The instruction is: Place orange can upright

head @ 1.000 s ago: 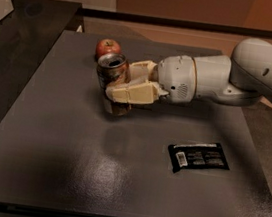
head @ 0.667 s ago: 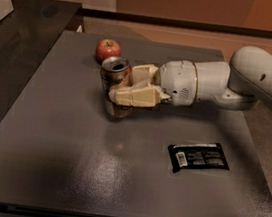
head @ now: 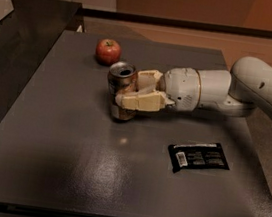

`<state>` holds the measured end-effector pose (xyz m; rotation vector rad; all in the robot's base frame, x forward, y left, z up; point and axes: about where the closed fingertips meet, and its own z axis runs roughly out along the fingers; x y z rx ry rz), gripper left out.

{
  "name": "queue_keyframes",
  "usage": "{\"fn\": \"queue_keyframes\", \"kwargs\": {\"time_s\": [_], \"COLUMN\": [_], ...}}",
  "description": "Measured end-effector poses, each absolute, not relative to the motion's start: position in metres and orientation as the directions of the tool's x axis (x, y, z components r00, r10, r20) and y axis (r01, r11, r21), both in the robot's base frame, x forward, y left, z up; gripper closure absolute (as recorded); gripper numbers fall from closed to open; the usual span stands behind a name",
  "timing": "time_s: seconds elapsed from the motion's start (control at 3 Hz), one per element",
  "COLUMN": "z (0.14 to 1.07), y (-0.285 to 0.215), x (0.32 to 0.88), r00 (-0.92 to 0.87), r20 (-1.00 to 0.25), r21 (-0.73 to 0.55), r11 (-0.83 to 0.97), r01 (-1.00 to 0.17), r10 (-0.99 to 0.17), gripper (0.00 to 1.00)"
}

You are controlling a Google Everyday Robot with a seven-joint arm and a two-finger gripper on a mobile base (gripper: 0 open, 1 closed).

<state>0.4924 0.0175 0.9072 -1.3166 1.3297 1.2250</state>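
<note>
The orange can (head: pixel 120 85) stands nearly upright on the dark grey table (head: pixel 68 161), silver top with its opening facing up, base on or just above the surface. My gripper (head: pixel 137 91) reaches in from the right, and its cream fingers (head: pixel 139 101) are shut around the can's body, one in front and one behind. The white arm (head: pixel 239 90) stretches off to the right edge of the view.
A round red apple (head: pixel 107 51) sits just behind and left of the can. A flat black packet with a barcode (head: pixel 199 157) lies at the front right. A darker counter (head: pixel 21 28) adjoins the table on the left.
The gripper and the can have shifted slightly forward and to the right, and the can stands a little straighter. The apple and the packet have not moved.
</note>
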Motion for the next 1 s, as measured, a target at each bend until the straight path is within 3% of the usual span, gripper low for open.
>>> {"fn": "queue_keyframes", "kwargs": {"time_s": [0.67,1.0], "z": [0.8935,0.8895], "y": [0.0102,0.0083], "x": [0.4952,0.4956], "r00": [-0.027,-0.013], "r20": [-0.993,-0.995], "r21": [0.036,0.022], "r11": [-0.079,-0.093], "r01": [-0.996,-0.995], "r10": [-0.116,-0.098], "gripper": [1.00,0.82]}}
